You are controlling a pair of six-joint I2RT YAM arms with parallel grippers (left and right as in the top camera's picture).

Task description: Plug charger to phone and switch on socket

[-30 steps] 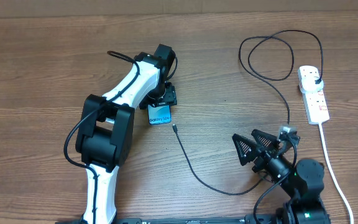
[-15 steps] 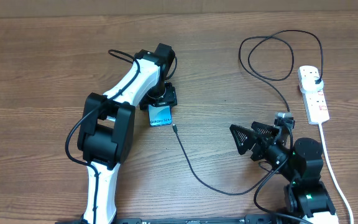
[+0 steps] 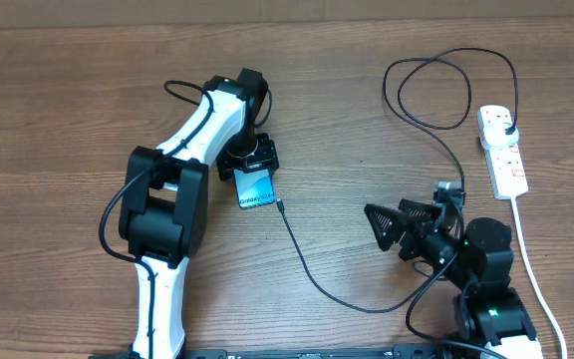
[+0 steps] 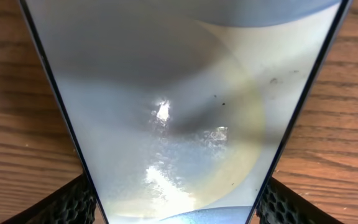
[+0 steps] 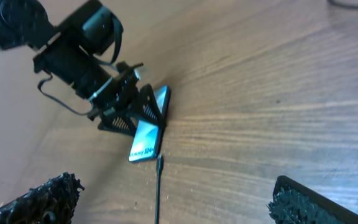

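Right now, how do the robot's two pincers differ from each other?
The left pincer is closed on the phone by its edges; the right pincer stands wide open and empty. The left pincer is mid-table over the phone; the right pincer sits apart, nearer the white power strip. Both are black and meshed.

The phone (image 3: 255, 189) lies left of centre; the cable (image 3: 294, 239) starts just beside its near end, running right, then far, to the power strip (image 3: 502, 150).

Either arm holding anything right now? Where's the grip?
Left gripper: jaws grip the phone by its long edges. Right gripper: jaws open, empty.
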